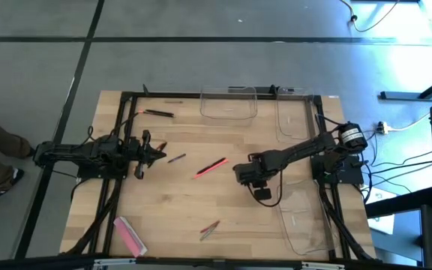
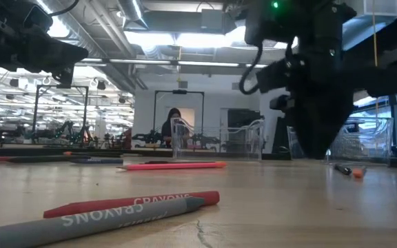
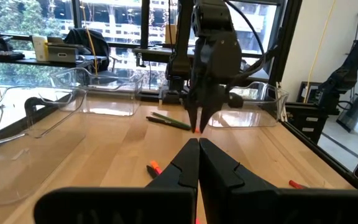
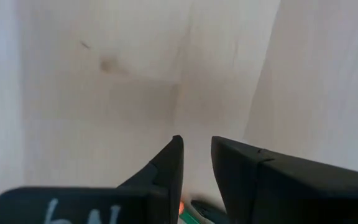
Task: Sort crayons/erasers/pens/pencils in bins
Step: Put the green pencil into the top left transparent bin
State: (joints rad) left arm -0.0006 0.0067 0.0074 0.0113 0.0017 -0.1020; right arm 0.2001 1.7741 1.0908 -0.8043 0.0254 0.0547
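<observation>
Right gripper (image 1: pixel 240 173): over mid-table, jaws slightly parted, nothing seen between them.
Left gripper (image 1: pixel 160 155): clenched, empty, idle at left.
Erasers (image 1: pixel 130 235): near front-left corner, unsorted.
Crayons (image 1: pixel 209 229): loose on table.
Bins (image 1: pixel 229 103): apparently empty; sorting barely begun.

**Colours on the sorting table**

A pale wooden table (image 1: pixel 178 210) with fine grain is seen inside a black frame (image 1: pixel 118 150). At the lower left of the high view a pink eraser (image 1: pixel 130 235) is shown. A red-pink stick (image 1: pixel 210 167) is seen at the centre. In the low view's foreground a red crayon (image 2: pixel 136 202) and a grey crayon (image 2: pixel 95 220) are lettered in white. The bins (image 1: pixel 229 103) are clear. Both arms are dark.
</observation>
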